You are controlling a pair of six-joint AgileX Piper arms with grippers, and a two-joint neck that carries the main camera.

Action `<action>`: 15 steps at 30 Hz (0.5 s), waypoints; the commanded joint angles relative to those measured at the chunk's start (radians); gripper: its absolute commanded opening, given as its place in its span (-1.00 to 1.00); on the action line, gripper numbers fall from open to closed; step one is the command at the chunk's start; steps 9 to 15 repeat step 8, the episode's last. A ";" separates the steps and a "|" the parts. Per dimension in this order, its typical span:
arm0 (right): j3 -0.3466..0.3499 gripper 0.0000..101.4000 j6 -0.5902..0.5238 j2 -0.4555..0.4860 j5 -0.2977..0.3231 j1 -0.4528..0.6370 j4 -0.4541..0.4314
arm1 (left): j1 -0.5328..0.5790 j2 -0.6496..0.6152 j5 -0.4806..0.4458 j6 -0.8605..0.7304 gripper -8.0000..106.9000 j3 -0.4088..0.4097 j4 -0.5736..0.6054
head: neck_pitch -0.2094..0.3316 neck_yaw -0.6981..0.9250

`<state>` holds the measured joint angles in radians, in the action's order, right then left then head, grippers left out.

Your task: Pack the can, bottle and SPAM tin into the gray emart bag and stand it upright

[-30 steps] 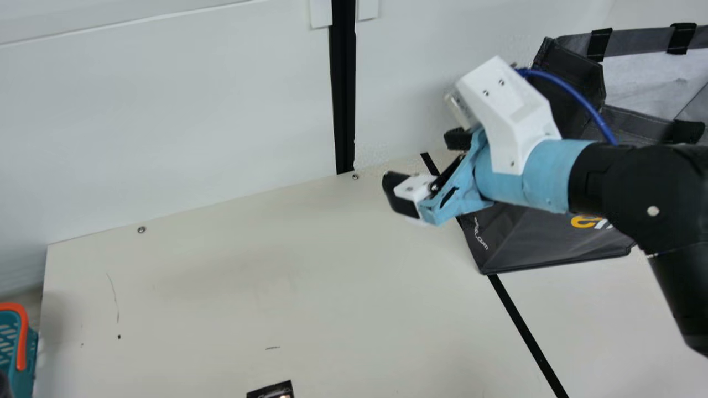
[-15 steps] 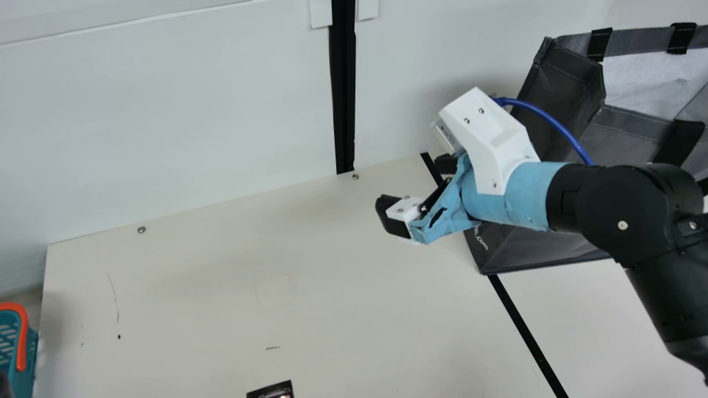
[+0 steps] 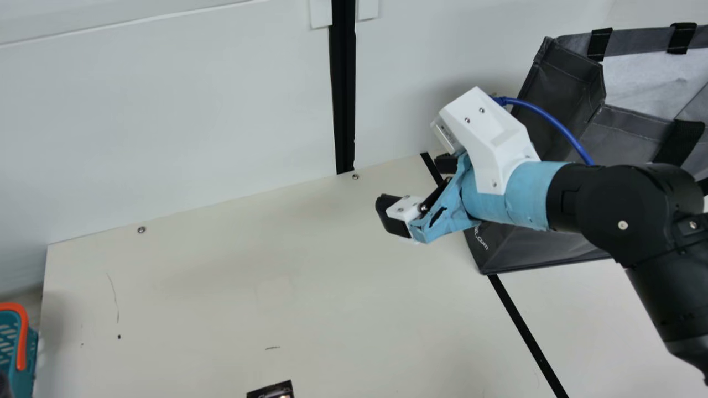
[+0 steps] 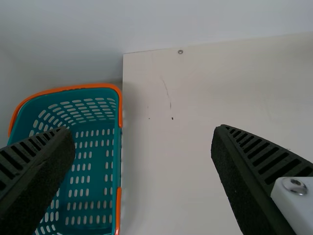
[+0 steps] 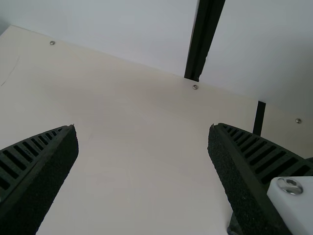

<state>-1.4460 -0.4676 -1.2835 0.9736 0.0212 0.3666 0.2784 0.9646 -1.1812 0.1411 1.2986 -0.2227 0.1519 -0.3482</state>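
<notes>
Right claw (image 3: 412, 190): open, its two ribbed fingers spread wide above the desk (image 3: 310, 287). Left claw (image 4: 144, 129): likewise open, the fingers well apart, one over the teal basket (image 4: 93, 161) and the other over the desk. The gray emart bag (image 3: 558, 99) rests on the desk, to the right of the right claw in the main view, partly hidden behind that claw's arm; its mouth is open, showing a pale inner face, and black straps cross its rim. The basket, edged in orange, lies just beside the desk's edge. A black line (image 3: 525, 331) crosses the desk, running past the bag's corner, near the right claw. A white wall (image 3: 193, 110) with a black upright strip (image 3: 344, 99) rises beyond the right claw.
</notes>
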 commanded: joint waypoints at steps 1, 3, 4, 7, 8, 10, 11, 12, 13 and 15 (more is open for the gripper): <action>0.000 0.87 0.000 0.000 0.000 0.000 0.000 | 0.000 0.000 0.000 0.000 0.71 0.000 0.000 | 0.023 -0.001; 0.000 0.87 0.000 0.000 0.000 0.000 0.000 | 0.000 0.000 0.000 0.000 0.71 0.000 0.000 | 0.023 -0.001; 0.000 0.87 0.000 0.000 0.000 0.000 0.000 | 0.000 0.000 0.000 0.000 0.71 0.000 0.000 | 0.023 -0.001; 0.000 0.87 0.000 0.000 0.000 0.000 0.000 | 0.000 0.000 0.000 0.000 0.71 0.000 0.000 | 0.023 -0.001; 0.000 0.87 0.000 0.000 0.000 0.000 0.000 | 0.000 0.000 0.000 0.000 0.71 0.000 0.000 | 0.023 -0.001; 0.000 0.87 0.000 0.000 0.000 0.000 0.000 | 0.000 0.000 0.000 0.000 0.71 0.000 0.000 | 0.023 -0.001; 0.000 0.87 0.000 0.000 0.000 0.000 0.000 | 0.000 0.000 0.000 0.000 0.71 0.000 0.000 | 0.023 -0.001; 0.000 0.87 0.000 0.000 0.000 0.000 0.000 | 0.000 0.000 0.000 0.000 0.71 0.000 0.000 | 0.023 -0.001; 0.000 0.87 0.000 0.000 0.000 0.000 0.000 | 0.000 0.000 0.000 0.000 0.71 0.000 0.000 | 0.023 -0.001; 0.000 0.87 0.000 0.000 0.000 0.000 0.000 | 0.000 0.000 0.000 0.000 0.71 0.000 0.000 | 0.023 -0.001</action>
